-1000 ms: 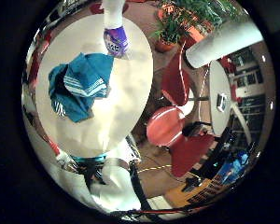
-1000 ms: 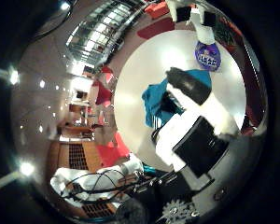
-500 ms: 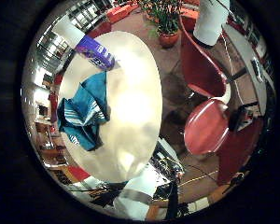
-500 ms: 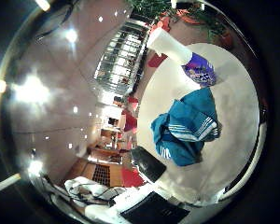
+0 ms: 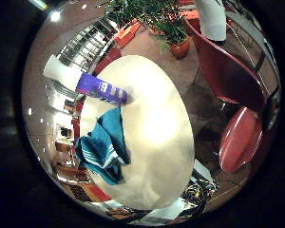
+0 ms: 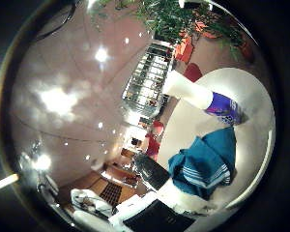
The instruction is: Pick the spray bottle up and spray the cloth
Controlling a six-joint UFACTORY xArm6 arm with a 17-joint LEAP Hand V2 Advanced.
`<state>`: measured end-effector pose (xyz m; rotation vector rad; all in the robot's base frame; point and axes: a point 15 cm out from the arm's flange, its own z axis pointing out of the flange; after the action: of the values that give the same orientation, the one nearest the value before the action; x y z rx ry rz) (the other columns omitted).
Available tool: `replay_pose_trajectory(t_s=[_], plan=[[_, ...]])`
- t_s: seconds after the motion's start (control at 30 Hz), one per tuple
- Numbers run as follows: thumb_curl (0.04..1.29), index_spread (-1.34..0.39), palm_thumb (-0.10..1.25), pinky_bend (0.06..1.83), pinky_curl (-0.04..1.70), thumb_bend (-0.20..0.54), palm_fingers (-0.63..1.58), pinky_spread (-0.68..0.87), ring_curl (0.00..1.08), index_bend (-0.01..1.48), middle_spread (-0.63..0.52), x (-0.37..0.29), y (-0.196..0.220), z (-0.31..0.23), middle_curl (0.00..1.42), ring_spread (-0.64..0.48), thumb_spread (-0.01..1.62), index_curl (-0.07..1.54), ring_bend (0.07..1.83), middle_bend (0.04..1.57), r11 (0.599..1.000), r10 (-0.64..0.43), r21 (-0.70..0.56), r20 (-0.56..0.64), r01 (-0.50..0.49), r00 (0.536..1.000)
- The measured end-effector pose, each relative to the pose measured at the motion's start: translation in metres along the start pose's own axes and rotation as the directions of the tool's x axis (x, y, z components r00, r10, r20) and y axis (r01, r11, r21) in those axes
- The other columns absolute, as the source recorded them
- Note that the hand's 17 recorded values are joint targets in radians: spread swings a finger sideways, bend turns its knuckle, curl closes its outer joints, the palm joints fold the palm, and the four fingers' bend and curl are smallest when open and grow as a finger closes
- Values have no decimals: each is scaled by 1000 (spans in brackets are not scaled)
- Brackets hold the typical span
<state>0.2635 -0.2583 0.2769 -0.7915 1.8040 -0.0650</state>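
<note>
Spray bottle (image 5: pixel 88 84) stands on round white table (image 5: pixel 156 137), just beside crumpled teal cloth (image 5: pixel 104 149). Red chairs (image 5: pixel 240 137) flank the table; potted plant (image 5: pixel 173 33) beyond.

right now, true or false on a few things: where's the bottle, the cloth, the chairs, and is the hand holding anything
1. The spray bottle stands on the round table. True.
2. The cloth is red. False: it is teal with white stripes.
3. The cloth lies on the floor. False: it lies on the table, beside the bottle.
4. Red chairs stand next to the table. True.
5. The hand holds the bottle. False: the bottle stands free, apart from the hand.
</note>
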Motion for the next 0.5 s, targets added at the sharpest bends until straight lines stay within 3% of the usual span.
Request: replay_pose_trajectory(t_s=[0.5], plan=[[281,-86,453,441,294,-25,75,355,255,147,223,21,-20,57,343,231,1041,256,440,238,998,69,-2,83,-69,994]])
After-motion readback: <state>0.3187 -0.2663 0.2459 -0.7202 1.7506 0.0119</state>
